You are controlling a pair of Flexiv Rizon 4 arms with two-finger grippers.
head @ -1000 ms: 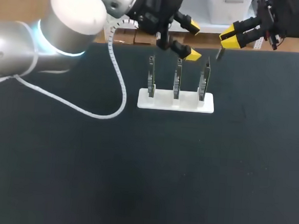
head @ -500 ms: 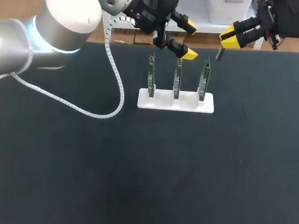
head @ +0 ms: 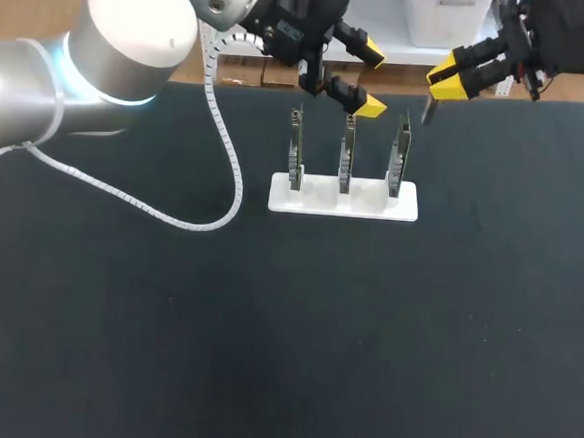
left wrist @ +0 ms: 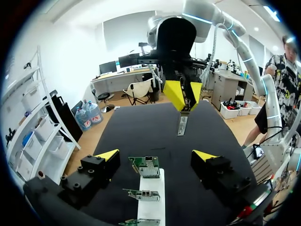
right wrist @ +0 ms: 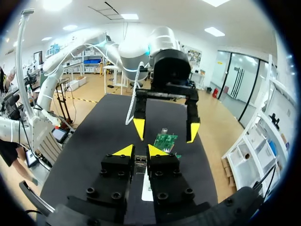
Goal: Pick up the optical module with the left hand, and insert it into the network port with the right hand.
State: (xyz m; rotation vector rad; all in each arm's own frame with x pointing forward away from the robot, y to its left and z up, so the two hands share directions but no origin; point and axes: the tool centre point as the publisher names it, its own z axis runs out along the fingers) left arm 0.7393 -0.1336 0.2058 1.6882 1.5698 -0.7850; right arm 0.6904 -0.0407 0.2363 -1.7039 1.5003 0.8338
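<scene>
The optical module, a thin grey metal stick, hangs from my right gripper, which is shut on its upper end above and to the right of the rightmost board. In the right wrist view the module sits pinched between the yellow tips of that gripper. Three green circuit boards with network ports stand upright in a white holder. My left gripper hovers open and empty behind the middle board. Its left wrist view has its tips wide apart over the boards, with the module ahead.
The black table mat spreads wide in front of the holder with nothing on it. A white cable from my left arm droops onto the mat left of the holder. The two grippers face each other closely above the boards.
My left gripper has barely moved. The right gripper, still holding the module, has barely moved either.
</scene>
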